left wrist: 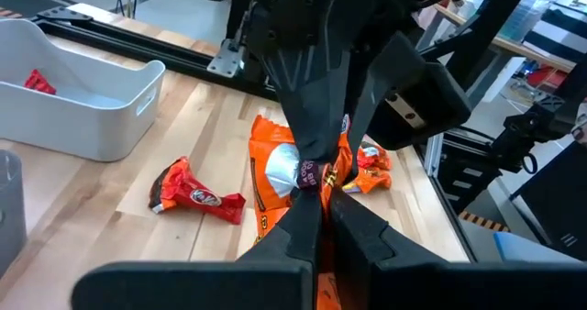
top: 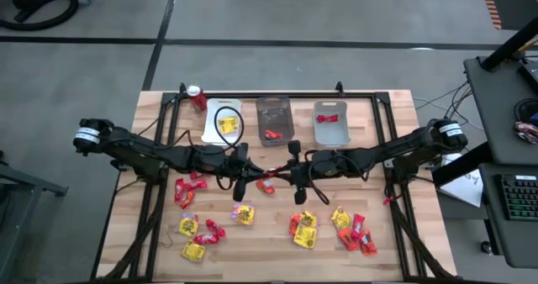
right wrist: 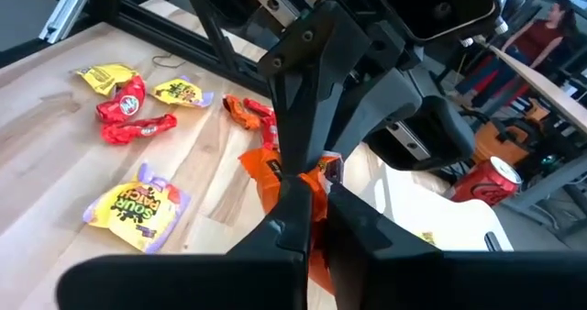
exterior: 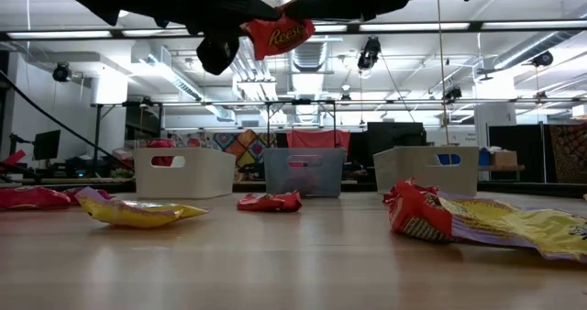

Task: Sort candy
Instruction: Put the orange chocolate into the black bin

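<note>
Table [top: 269,242] first: bare wood, with loose candy [top: 304,229] strewn over its near half in yellow, orange and red, and three bins in a row along the far edge. The left bin [top: 205,124] holds a yellow packet. The middle bin [top: 273,112] and the right bin [top: 332,133] each hold something red. A soda can [top: 197,97] stands just beside the left bin and has no part in this.

Both arms reach in to the middle of the table and meet there, well above the wood. Between them hangs one orange packet [exterior: 278,35], off the table and pinched from two sides. Your left gripper [left wrist: 316,204] is clenched on it, and your right gripper [right wrist: 307,195] is clenched on the same packet, tips almost touching the other's.

This looks like a hand-over, so do it cleanly. Release one side only, and hold both arms quiet while you do, since a foil wrapper slips easily. Pull the freed arm straight back so that it does not drag the wrapper. I cannot tell which bin takes orange, so settle that before you carry. Then travel high over the bin walls and let go low inside the bin.
</note>
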Tool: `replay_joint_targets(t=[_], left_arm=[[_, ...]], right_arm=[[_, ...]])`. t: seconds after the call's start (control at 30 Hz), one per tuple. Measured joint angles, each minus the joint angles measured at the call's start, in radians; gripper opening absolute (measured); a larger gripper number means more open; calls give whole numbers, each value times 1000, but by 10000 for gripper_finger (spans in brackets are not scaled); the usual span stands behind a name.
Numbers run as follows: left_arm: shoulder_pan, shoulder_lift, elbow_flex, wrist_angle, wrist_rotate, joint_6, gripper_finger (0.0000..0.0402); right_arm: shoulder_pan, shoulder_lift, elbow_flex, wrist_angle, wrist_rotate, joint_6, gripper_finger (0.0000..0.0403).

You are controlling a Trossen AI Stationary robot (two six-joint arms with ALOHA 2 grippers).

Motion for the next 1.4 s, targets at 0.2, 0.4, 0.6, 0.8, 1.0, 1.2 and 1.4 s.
replay_joint_targets(t=[0.2, 0.4, 0.6, 0.8, 1.0, 1.2, 1.4], left_arm=[[17, -23, 0, -25, -1, 21, 21], [56, -82, 0, -104, 3, 83, 68], [138, -175, 0, -301, 11, 162, 95], [235, -270, 0, -484, 6, 169, 98], [261, -323, 0, -524, 3, 182, 98], [261, -330, 0, -528, 3, 211, 89], [259, -331, 0, -574, 3, 200, 81]], right_arm=[[-30, -18, 0, -3, -1, 49, 9], [-102, -32, 0, -1, 7, 134, 8], [-211, -34, 0, -1, 17, 224, 8], [-345, -34, 0, 13, 14, 326, 8], [-479, -18, 0, 29, -2, 447, 8], [-555, 85, 19, 79, -71, 509, 9], [-575, 241, 135, 57, -63, 544, 9]])
